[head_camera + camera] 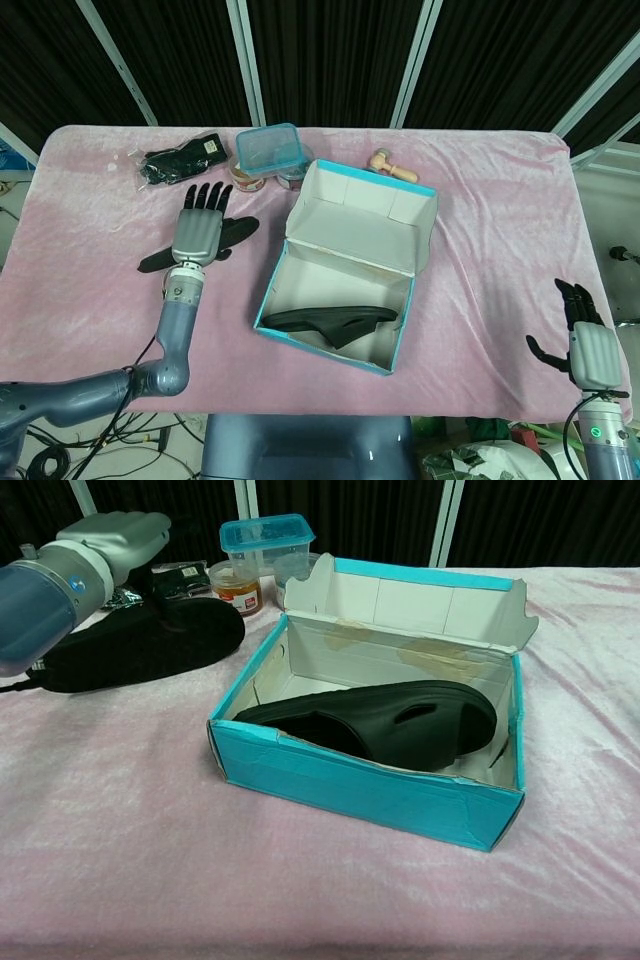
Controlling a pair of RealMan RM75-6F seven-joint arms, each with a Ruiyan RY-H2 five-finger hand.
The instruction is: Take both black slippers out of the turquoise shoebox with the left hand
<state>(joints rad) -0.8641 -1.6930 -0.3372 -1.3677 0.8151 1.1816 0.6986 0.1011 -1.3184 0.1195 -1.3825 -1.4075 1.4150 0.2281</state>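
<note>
Now the left robot hand (201,230), fingers spread flat over the first slipper (140,645) on the tabletop (100,260), should lift straight off before reaching into the turquoise shoebox (345,275).

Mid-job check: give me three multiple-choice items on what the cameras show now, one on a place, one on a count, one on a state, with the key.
1. Where does the removed black slipper lie?
A. On the pink cloth left of the turquoise shoebox
B. Back inside the shoebox
C. On the lidded plastic container

2. How many slippers are in the shoebox?
A. None
B. One
C. Two

3. How is the left hand?
A. Gripping the box wall
B. Lifting a slipper above the box
C. Fingers straight, over the slipper on the cloth

Key:
1 A, both views show it flat on the cloth beside the box.
2 B, a single slipper in the box shows in the chest view.
3 C, the head view shows the fingers stretched out, not curled around the slipper.
</note>
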